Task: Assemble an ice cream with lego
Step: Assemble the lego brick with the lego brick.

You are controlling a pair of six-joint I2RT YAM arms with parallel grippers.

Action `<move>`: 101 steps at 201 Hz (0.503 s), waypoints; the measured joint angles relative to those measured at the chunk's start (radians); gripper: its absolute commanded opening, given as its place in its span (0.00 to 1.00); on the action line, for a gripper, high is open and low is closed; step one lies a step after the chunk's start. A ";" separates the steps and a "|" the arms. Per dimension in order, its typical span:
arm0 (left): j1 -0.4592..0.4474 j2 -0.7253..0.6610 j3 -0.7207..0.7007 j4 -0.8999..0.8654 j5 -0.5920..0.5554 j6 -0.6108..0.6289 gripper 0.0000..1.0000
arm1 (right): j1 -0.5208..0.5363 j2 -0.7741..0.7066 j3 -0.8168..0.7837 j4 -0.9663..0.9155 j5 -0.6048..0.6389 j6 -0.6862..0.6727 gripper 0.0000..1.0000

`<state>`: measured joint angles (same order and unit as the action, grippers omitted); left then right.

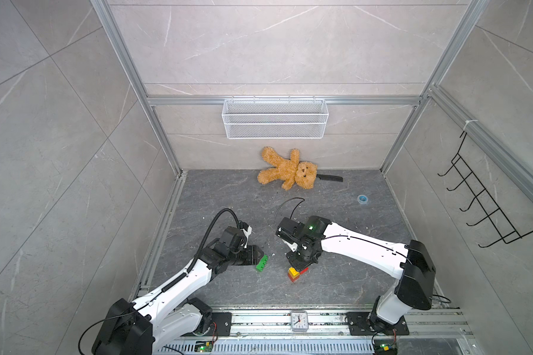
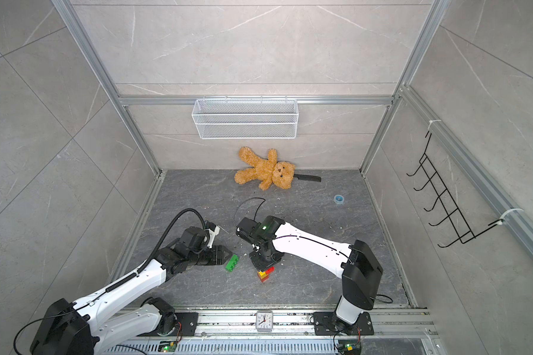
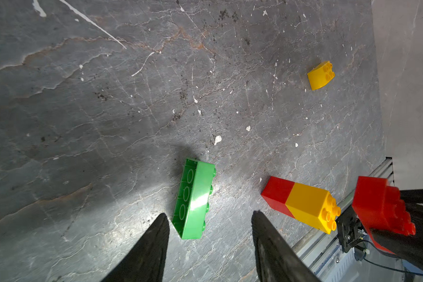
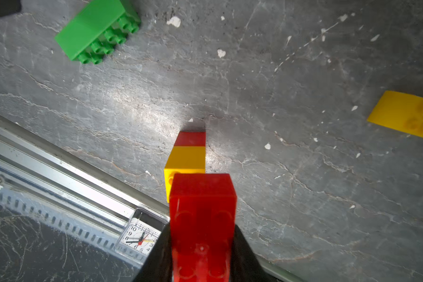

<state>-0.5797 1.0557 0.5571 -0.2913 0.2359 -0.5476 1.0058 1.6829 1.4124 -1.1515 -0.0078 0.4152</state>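
**While capping the stem, lining up green**

While poised at the stem (image 3: 300, 202), grips a red brick (image 4: 203, 207) in the right pincer (image 4: 202, 234), with jaws narrow and clamped on two opposite sides. Carries its studs facing the same way as the stem's, presumably so as to press the hollow underside straight down. Not seated yet, to judge by the left wrist view: near the yellow top, apart from it. Finds the stem itself upright on the bench (image 3: 95, 122), red below and yellow above, close to the front rail (image 4: 66, 158), free-standing and so easy to topple under a skewed push.

Next outward, reaches the left pincer (image 3: 209, 213) toward the green brick (image 3: 193, 197), with jaws partly apart, straddling its near end and gripping nothing. Lies on its side, studs pointing sideways, so calls for a turn before stacking. Just beside one jaw; touching or not, cannot tell.

Further off, leaves the round yellow brick (image 3: 320, 75) alone on the bench, well apart from the rest, likely saved for the top. By the back wall, only a bear (image 1: 286, 169) and a black-handled thing, no part of this.
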 measured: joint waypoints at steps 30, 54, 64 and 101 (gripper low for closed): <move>0.000 0.002 -0.013 0.009 -0.003 -0.012 0.56 | 0.016 0.026 -0.001 0.019 0.001 0.011 0.04; 0.000 0.002 -0.013 0.012 -0.004 -0.014 0.56 | 0.023 0.055 -0.001 0.035 0.001 0.013 0.04; 0.000 0.002 -0.013 0.013 -0.008 -0.015 0.56 | 0.024 0.060 -0.001 0.039 0.004 0.015 0.04; 0.000 -0.002 -0.020 0.018 -0.024 -0.019 0.55 | 0.026 0.062 -0.002 0.049 0.005 0.015 0.02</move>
<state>-0.5800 1.0534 0.5373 -0.2729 0.2123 -0.5663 1.0321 1.7451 1.4109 -1.1023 -0.0029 0.4305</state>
